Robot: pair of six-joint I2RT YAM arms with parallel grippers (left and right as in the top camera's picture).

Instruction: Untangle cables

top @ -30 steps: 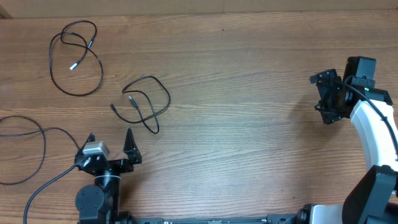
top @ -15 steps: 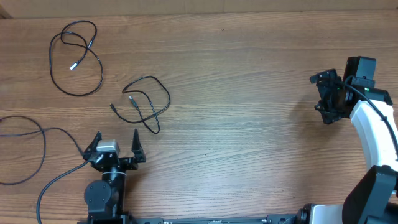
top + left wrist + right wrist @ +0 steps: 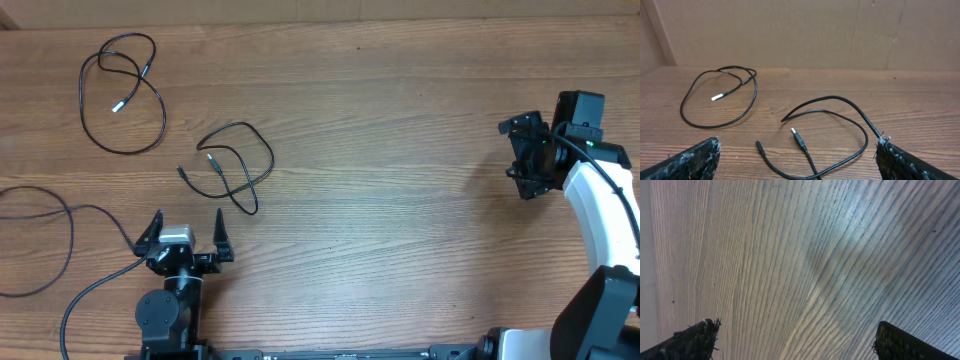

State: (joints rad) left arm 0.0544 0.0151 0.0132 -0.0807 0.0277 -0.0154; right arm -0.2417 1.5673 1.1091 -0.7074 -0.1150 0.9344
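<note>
Two thin black cables lie apart on the wooden table. One cable forms a loose loop with a silver tip at the far left; in the left wrist view that same far cable lies behind the other. The second cable curls just ahead of my left gripper, and its USB plug rests on the wood. My left gripper is open with nothing between its fingers. At the right edge, far from both cables, my right gripper is open over bare wood.
A thicker black arm cord sweeps across the table at the lower left beside the left arm. A cardboard wall closes off the back of the table.
The left gripper shifted a little to the right and squared up toward the nearer cable, then held still. The right arm and both cables have not moved.
</note>
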